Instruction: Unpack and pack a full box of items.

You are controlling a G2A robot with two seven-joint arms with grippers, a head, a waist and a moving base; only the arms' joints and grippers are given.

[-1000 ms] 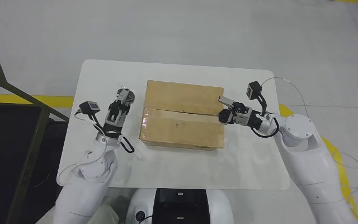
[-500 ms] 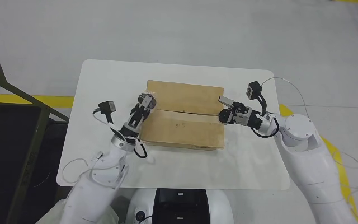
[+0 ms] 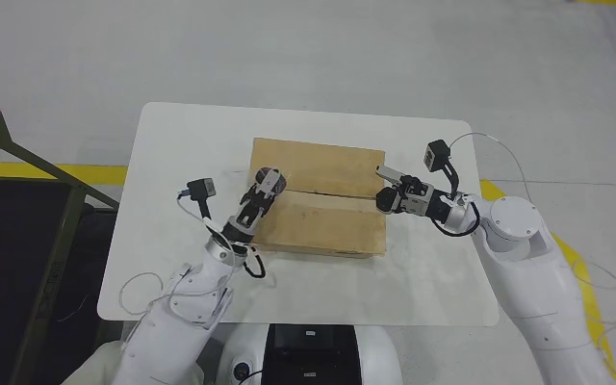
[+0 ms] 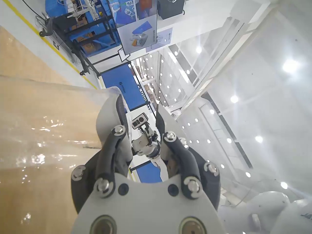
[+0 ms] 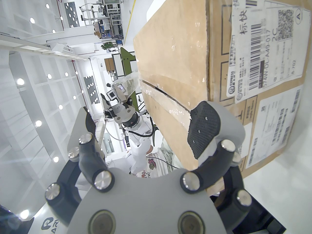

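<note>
One cardboard box (image 3: 308,223) on one white table (image 3: 173,154); two top flaps, meeting at one taped seam (image 3: 327,192). Two grippers, the left gripper (image 3: 269,179) and the right gripper (image 3: 380,185); two white labels (image 5: 265,49) on the box's end.

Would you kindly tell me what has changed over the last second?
The left gripper swung toward the other arm, from above the white table beside the brown cardboard box to above the taped centre seam on the box's top. The right gripper stayed open at the box's far end, and the box did not move.
</note>
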